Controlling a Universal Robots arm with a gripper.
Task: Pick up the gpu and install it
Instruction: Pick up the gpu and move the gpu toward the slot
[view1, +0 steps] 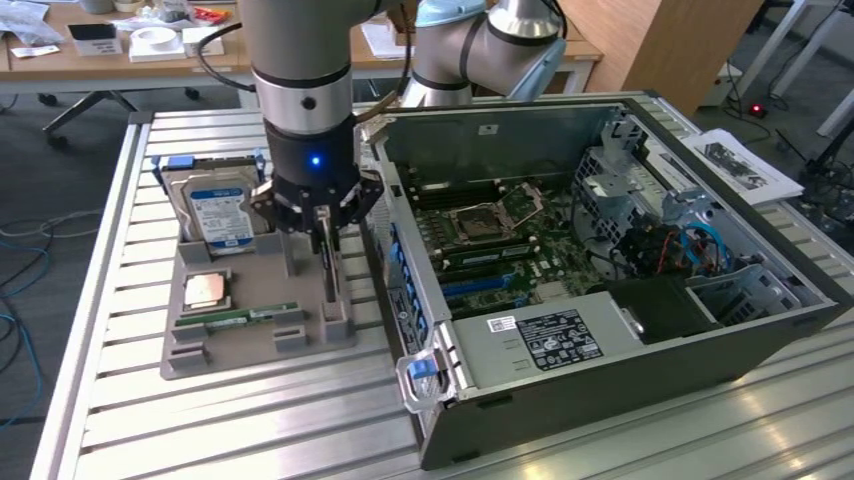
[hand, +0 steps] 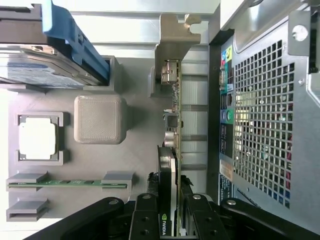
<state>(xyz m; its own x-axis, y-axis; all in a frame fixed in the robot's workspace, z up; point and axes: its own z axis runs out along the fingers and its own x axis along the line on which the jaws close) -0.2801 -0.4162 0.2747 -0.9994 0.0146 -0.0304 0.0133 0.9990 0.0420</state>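
The gpu (hand: 170, 131) is held on edge just above the grey holder tray (hand: 135, 145), with its silver end bracket (hand: 175, 42) at the far end. My gripper (hand: 169, 202) is straight above it, and its black fingers (hand: 145, 212) are pressed against both faces of the card near its green-logo end. In the exterior view the gripper (view1: 320, 222) points straight down onto the thin dark gpu (view1: 328, 275), to the exterior view's left of the open computer case (view1: 747, 320). The card no longer sits in the tray.
On the tray (view1: 254, 345) are a blue-labelled hard drive (view1: 220, 212), a processor (view1: 204, 290) and a green memory stick (view1: 254, 316). The case's motherboard (view1: 487, 250) lies exposed with blue slots. A second arm (view1: 481, 50) stands behind the slatted metal table (view1: 200, 430).
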